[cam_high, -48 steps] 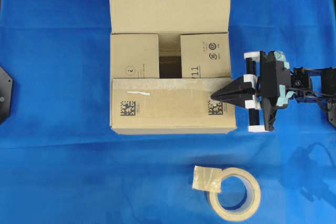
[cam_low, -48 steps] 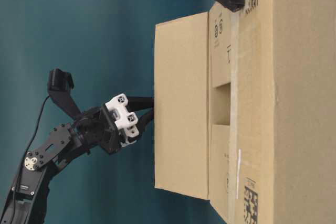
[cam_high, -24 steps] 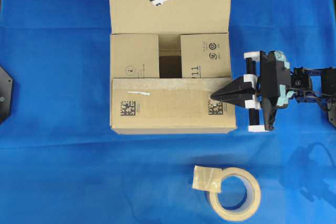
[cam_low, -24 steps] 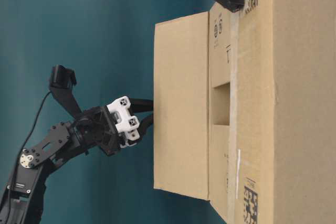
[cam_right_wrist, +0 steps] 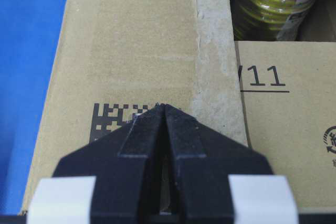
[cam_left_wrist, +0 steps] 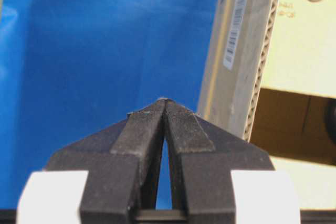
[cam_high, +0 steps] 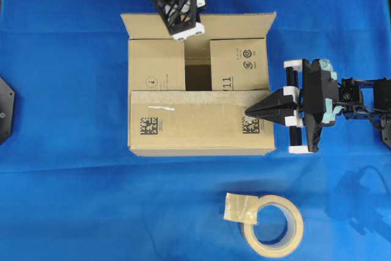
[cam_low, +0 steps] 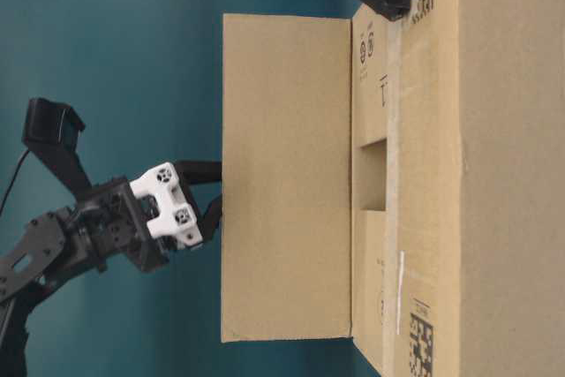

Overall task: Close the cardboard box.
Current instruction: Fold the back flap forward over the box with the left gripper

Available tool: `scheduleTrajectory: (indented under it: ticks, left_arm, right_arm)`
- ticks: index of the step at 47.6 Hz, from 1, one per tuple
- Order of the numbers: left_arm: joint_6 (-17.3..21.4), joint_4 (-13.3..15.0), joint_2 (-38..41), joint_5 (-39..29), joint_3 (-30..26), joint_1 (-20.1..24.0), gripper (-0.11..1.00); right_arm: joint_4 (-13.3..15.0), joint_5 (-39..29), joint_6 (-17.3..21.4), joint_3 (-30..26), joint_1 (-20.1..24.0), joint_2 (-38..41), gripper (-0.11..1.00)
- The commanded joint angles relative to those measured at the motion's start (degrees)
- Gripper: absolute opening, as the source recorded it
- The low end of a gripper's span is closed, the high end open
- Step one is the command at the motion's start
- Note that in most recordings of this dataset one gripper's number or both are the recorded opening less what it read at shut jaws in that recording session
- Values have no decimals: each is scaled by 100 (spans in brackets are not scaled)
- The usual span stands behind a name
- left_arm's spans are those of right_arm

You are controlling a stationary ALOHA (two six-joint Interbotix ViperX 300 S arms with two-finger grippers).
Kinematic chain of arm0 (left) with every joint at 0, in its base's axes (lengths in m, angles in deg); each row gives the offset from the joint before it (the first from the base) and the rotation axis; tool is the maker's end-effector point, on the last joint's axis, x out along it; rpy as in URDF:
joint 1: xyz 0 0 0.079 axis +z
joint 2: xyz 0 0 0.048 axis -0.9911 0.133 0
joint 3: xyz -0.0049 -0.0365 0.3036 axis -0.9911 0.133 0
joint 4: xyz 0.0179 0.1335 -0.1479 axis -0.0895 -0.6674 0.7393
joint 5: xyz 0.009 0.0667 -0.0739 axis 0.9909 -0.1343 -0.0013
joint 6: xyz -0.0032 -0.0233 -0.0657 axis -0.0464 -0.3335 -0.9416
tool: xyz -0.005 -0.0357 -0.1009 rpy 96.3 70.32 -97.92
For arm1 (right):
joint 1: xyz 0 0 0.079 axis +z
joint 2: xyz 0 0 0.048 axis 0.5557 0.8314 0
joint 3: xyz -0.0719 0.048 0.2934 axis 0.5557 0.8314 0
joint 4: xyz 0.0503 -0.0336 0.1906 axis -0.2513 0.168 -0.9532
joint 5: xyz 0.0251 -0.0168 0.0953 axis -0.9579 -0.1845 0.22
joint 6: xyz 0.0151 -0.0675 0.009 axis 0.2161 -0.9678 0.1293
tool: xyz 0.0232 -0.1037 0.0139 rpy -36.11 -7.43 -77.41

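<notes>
Overhead exterior view: the cardboard box (cam_high: pixel 198 84) sits in the upper middle of the frame on a blue cloth (cam_high: pixel 67 200), its long axis running left to right across the picture. Two short flaps are folded in, leaving a dark gap between them at the centre. The long flap nearer the bottom of the frame lies flat over them, carrying two printed square codes and a strip of old tape along its edge. The long flap at the top of the frame stands raised, seen nearly edge-on, its corners flaring slightly outward.

The left gripper (cam_high: pixel 183 25) is at that raised flap's upper edge, left of centre; its fingers are pressed together tip to tip and hold nothing, as the left wrist view confirms (cam_left_wrist: pixel 165 103). The right gripper (cam_high: pixel 252 112) comes in from the right of the frame, its fingers likewise closed to a point and empty, the tip resting on the flat flap beside the right-hand code.

A tape roll (cam_high: pixel 272 224) lies near the bottom right of the frame, well apart from the box.
</notes>
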Motion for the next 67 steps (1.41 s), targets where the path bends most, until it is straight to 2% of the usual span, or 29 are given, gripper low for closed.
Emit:
scheduleTrajectory:
  ticks: [1,9,27,41,52,67]
  left_arm:
    - [-44,9,-343,88,114,-167,0]
    - [-211,9,-571,448,580,-431,0]
    - [-721,26,-1187,2021,1925,-712,0]
    - [-1134,26,-1213,2971,2716,-888,0]
    - [-1187,26,-1248,4078,3313,-1028,0]
    - [-1187,44,-1397,4834,3771,-1143,0]
  right_arm:
    - [0,18,-18,-53,-18,-18,0]
    - [9,53,-44,-53,-18,-18,0]
    - [0,53,-62,-62,-18,-18,0]
    - [9,53,-62,-70,-18,-18,0]
    - [9,79,-62,-70,-18,-18,0]
    - [9,343,-70,-70,-88,-18,0]
